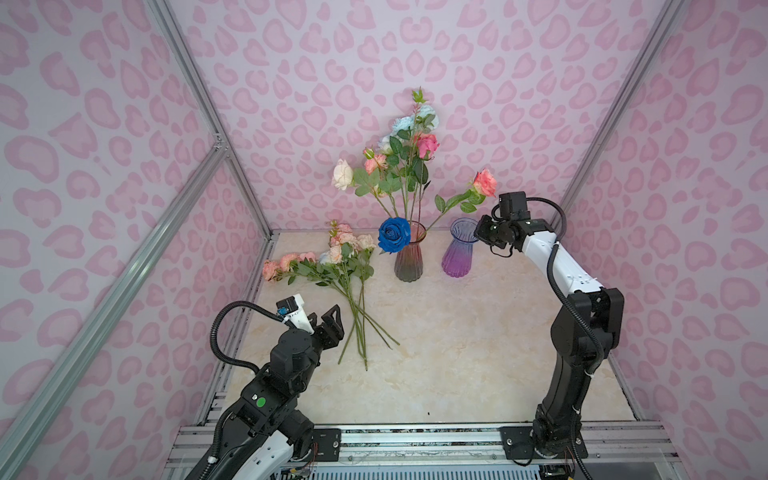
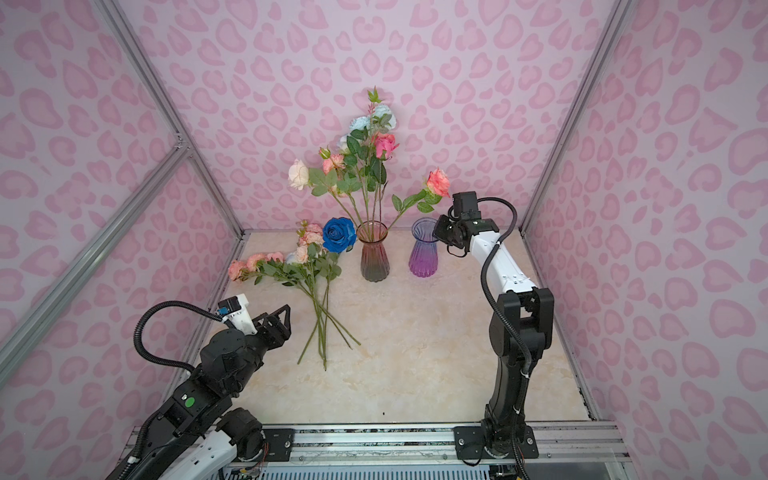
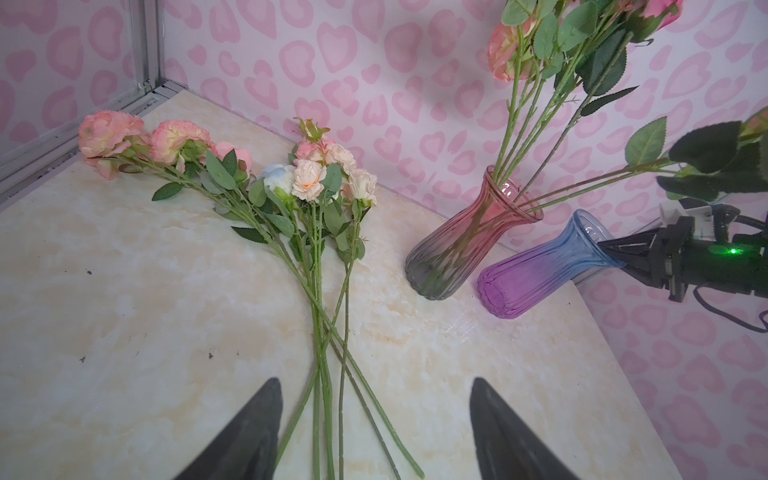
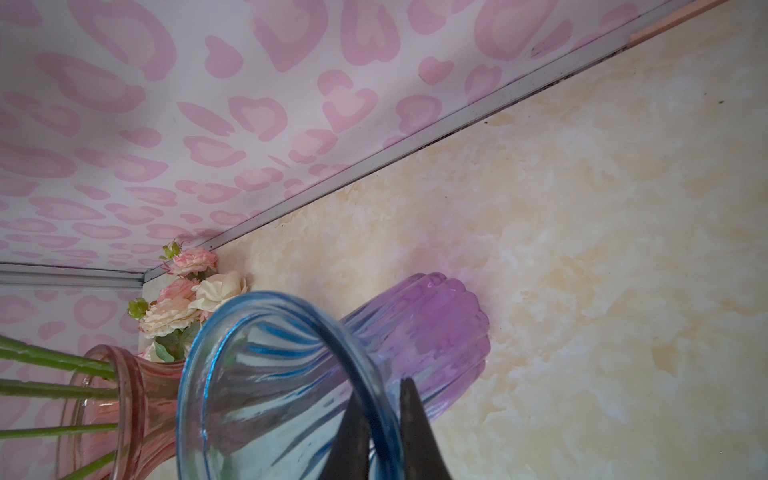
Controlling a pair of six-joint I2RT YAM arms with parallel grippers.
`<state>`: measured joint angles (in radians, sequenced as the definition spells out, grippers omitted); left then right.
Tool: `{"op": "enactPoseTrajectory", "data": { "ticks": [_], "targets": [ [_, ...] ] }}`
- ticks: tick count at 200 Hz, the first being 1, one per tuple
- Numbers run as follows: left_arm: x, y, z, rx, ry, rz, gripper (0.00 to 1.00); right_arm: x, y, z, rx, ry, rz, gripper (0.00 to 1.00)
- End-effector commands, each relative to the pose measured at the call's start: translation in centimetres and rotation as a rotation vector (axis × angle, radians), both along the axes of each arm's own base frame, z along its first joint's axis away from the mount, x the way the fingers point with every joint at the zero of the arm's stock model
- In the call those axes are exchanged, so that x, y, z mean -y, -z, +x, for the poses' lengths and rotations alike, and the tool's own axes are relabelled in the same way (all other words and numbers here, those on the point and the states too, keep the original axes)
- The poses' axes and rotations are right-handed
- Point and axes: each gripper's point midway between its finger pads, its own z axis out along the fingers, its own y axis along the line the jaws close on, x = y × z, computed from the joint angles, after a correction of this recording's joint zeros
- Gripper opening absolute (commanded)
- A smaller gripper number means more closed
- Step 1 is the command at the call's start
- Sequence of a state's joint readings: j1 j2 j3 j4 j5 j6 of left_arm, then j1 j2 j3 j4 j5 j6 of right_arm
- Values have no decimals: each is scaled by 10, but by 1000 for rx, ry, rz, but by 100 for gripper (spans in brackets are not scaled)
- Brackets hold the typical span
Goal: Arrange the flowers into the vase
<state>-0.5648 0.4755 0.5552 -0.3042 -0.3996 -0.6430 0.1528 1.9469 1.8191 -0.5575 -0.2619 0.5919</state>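
We are counting two vases in both top views: one pink-to-grey vase [image 1: 409,259] at centre and one blue-to-purple vase [image 1: 458,255] just right of it. Two arms are showing, the left arm [image 1: 286,365] at lower left and the right arm [image 1: 582,332] at right. Around the pink-to-grey vase we are making out one deep blue rose [image 1: 394,235], one cream rose [image 1: 343,174], one pink rose [image 1: 428,145], one coral rose [image 1: 485,183] and three pale blue blooms [image 1: 404,123]. Left of centre, loose stems [image 1: 357,309] are lying crossed, five or six of them, carrying three peach blooms [image 1: 286,262] in a row.
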Motion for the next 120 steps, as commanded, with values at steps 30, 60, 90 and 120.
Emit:
{"op": "enactPoseTrajectory", "data": {
  "ticks": [30,60,90,120],
  "targets": [
    [-1,-7,2,21,-6,-1,72,-5,-16,-2,40,-18,27,0],
    [0,-7,2,21,-4,-6,72,-5,-22,-7,46,-22,33,0],
    [0,-7,2,22,-5,-7,72,-3,-29,-19,52,-30,24,0],
    [2,-4,4,21,-5,-20,72,-1,-28,-40,52,-43,25,0]
  ]
}}
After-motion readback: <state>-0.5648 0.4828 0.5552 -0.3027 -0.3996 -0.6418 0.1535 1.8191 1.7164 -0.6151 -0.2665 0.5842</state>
